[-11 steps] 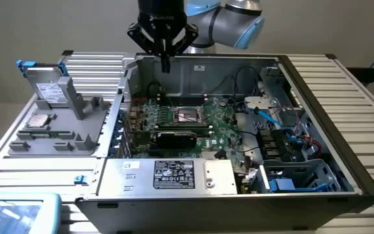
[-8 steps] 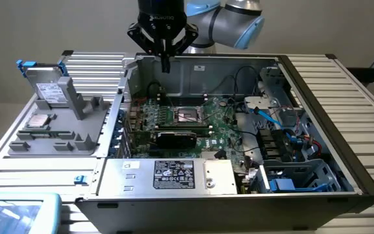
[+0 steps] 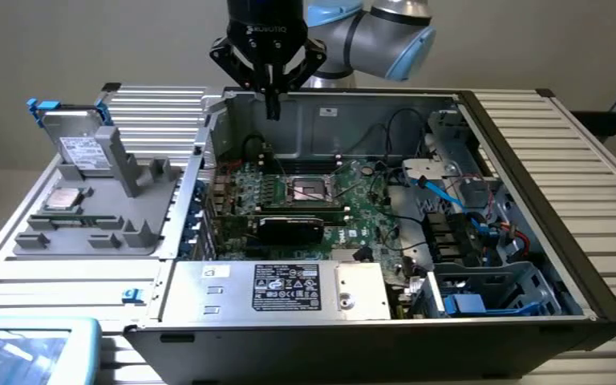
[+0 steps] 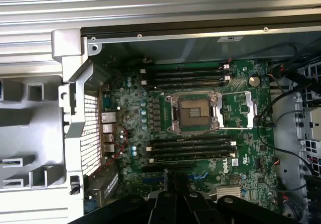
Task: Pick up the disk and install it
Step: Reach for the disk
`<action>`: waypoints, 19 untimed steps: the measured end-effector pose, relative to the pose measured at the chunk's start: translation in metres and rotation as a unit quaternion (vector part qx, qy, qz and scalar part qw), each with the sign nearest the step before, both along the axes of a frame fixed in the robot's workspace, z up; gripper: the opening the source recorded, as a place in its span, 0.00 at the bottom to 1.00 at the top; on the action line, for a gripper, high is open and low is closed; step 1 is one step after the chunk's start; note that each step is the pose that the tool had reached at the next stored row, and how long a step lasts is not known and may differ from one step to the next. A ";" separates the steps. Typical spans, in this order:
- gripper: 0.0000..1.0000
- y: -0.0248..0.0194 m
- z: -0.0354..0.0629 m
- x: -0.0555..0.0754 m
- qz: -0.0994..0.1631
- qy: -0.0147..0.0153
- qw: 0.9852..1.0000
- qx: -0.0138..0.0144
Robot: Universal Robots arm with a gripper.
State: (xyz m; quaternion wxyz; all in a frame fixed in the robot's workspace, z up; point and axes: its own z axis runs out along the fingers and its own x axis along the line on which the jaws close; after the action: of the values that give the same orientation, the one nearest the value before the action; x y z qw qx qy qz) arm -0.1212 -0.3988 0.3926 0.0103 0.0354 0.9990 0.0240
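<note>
At the exterior view's left, the disk (image 3: 83,151) stood upright in a grey holder (image 3: 99,218), untouched, with a chip (image 3: 62,199) lying near it. The gripper (image 3: 273,108) hung well apart from it, over the back wall of the open computer case (image 3: 372,120), its jaws pinched together and empty. Shut like that, it would probably knock the disk rather than take it, and a crooked grip could tip it onto the chip. Further right, loose cables (image 3: 449,195) crowded the drive cage (image 3: 490,289) and might snag the disk.
</note>
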 end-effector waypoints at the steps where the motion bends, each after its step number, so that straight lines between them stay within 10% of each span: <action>1: 0.11 0.0000 0.0000 0.000 0.000 0.000 1.000 0.000; 14: 0.11 0.0007 0.0000 0.000 0.000 0.003 1.000 0.000; 19: 0.11 0.0074 0.0000 -0.005 0.000 0.006 1.000 -0.004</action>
State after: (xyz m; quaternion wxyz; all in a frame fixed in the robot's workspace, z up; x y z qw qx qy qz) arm -0.1259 -0.3914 0.3927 0.0040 0.0355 0.9992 0.0202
